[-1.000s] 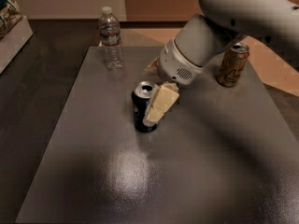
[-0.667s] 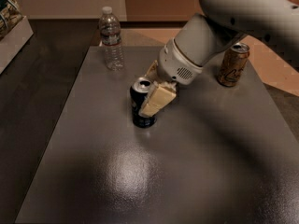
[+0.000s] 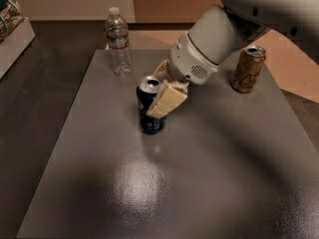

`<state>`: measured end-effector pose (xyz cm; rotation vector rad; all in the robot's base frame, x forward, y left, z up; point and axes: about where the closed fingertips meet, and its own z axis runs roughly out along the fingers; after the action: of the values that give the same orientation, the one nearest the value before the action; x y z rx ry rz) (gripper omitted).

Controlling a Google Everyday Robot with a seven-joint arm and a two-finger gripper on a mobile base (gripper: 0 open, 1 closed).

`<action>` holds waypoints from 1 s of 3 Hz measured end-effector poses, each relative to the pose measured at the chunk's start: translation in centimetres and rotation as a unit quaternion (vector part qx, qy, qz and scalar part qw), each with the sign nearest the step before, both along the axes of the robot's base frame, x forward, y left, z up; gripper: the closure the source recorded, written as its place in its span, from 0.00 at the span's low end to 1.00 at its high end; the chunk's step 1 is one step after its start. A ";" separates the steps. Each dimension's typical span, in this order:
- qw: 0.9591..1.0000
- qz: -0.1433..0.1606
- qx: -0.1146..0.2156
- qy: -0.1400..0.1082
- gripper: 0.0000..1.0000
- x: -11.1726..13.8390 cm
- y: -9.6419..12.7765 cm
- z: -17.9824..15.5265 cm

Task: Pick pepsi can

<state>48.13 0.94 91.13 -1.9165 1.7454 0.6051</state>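
The pepsi can (image 3: 146, 105), dark navy with a silver top, stands upright near the middle of the grey table (image 3: 149, 193). My gripper (image 3: 158, 94) reaches down from the upper right and is shut on the can. One cream finger (image 3: 167, 99) lies across the can's front right side. The other finger (image 3: 161, 69) shows behind the can's rim. I cannot tell whether the can's base touches the table or hangs just above it.
A clear plastic water bottle (image 3: 118, 41) stands at the table's back left. A tan-gold can (image 3: 248, 68) stands at the back right, beside my arm (image 3: 219, 34). A white box (image 3: 12, 31) sits off the table at the far left.
My gripper has closed in on the pepsi can. Can and gripper have shifted slightly left and up in the picture.
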 end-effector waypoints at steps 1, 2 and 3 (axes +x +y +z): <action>1.000 -0.003 0.008 -0.015 1.00 0.2 0.0 2.9; 0.999 -0.002 0.007 -0.040 1.00 0.5 0.0 7.5; 0.997 0.003 0.006 -0.075 1.00 0.5 -0.4 12.8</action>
<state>48.62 0.57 103.93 -1.9080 1.6388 0.4617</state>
